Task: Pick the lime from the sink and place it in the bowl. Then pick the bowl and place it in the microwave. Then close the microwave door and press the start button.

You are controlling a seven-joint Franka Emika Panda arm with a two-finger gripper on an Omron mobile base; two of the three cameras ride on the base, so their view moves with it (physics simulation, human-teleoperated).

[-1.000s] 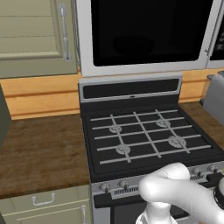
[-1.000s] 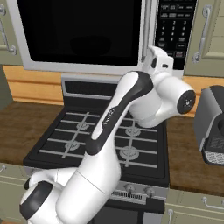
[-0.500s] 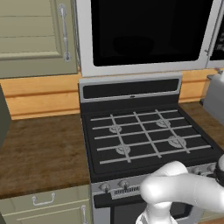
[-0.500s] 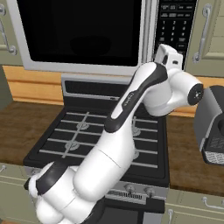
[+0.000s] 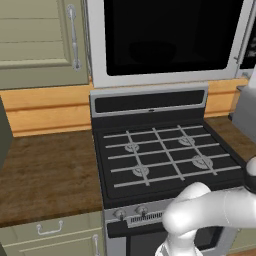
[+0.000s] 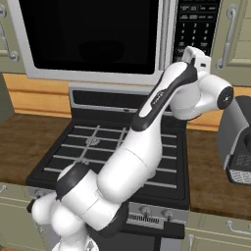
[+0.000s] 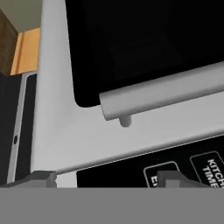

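The microwave [image 5: 100, 75] hangs above the stove with its door [image 5: 170, 35] flat against the frame. A dim rounded shape shows through the black glass [image 6: 98, 49]; I cannot tell what it is. My arm reaches up to the right, with the gripper [image 6: 193, 53] in front of the black control panel [image 6: 197, 22]. The hand view looks at the door's corner [image 7: 57, 131], its silver bar handle [image 7: 162, 94] and the button panel [image 7: 175, 168]. The gripper [image 7: 109, 179] is open, its tips wide apart with nothing between them. The lime, the sink and the bowl are out of view.
A black gas stove [image 5: 165, 155] stands below the microwave, between wooden counters [image 5: 45, 170]. A grey coffee machine [image 6: 238, 137] sits on the right counter close to my wrist. Olive cabinets [image 5: 35, 40] flank the microwave.
My hand has moved to the right and a little upward, from the door's edge to in front of the control panel. The microwave and stove stay where they were.
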